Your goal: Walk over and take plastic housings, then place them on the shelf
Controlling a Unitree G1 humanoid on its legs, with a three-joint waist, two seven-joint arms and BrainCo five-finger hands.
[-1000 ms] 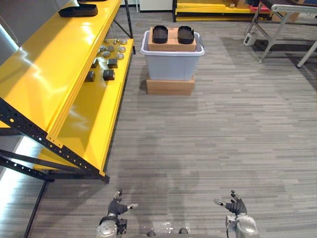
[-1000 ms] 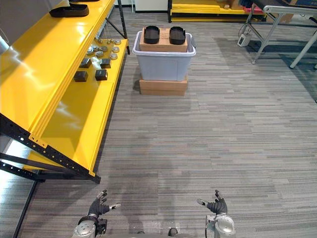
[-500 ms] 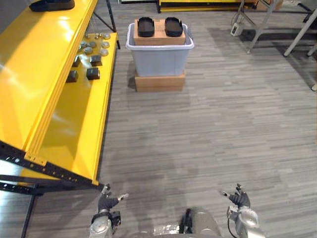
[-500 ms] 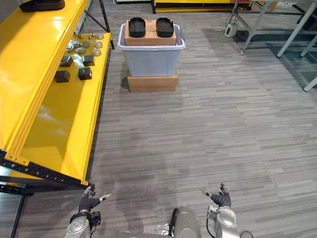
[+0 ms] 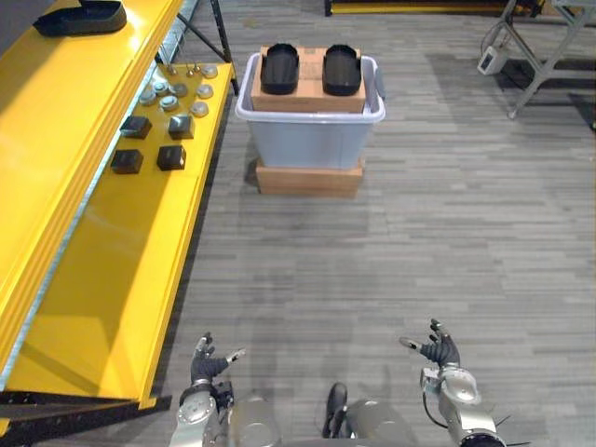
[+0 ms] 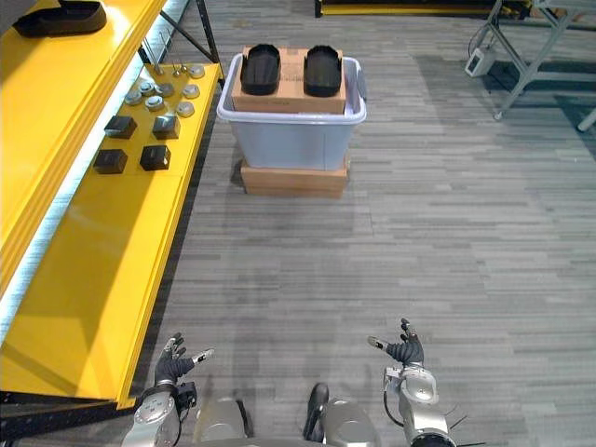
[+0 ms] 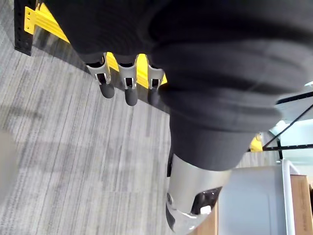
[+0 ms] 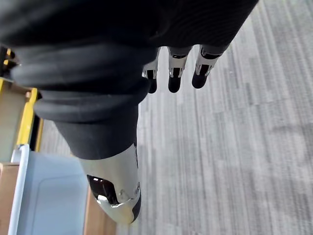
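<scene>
Two black plastic housings (image 5: 279, 68) (image 5: 342, 69) lie side by side on a brown cardboard box (image 5: 309, 88) set in a grey-blue bin (image 5: 309, 137) straight ahead on the floor. A third black housing (image 5: 80, 18) rests on the upper yellow shelf (image 5: 56, 121) at the far left. My left hand (image 5: 207, 366) hangs low at the bottom left, fingers relaxed and holding nothing. My right hand (image 5: 438, 352) hangs at the bottom right, open and empty too. Both hands are far from the bin.
The bin stands on a flat cardboard box (image 5: 308, 178). The lower yellow shelf (image 5: 121, 270) carries several dark blocks (image 5: 127, 160) and round metal parts (image 5: 172, 91). Metal table legs (image 5: 545, 51) stand at the far right. Grey plank floor (image 5: 372, 270) stretches between me and the bin.
The camera has moved forward and swung: the bin and shelf look nearer and sit lower in view. Both hands still hang open at my sides.
</scene>
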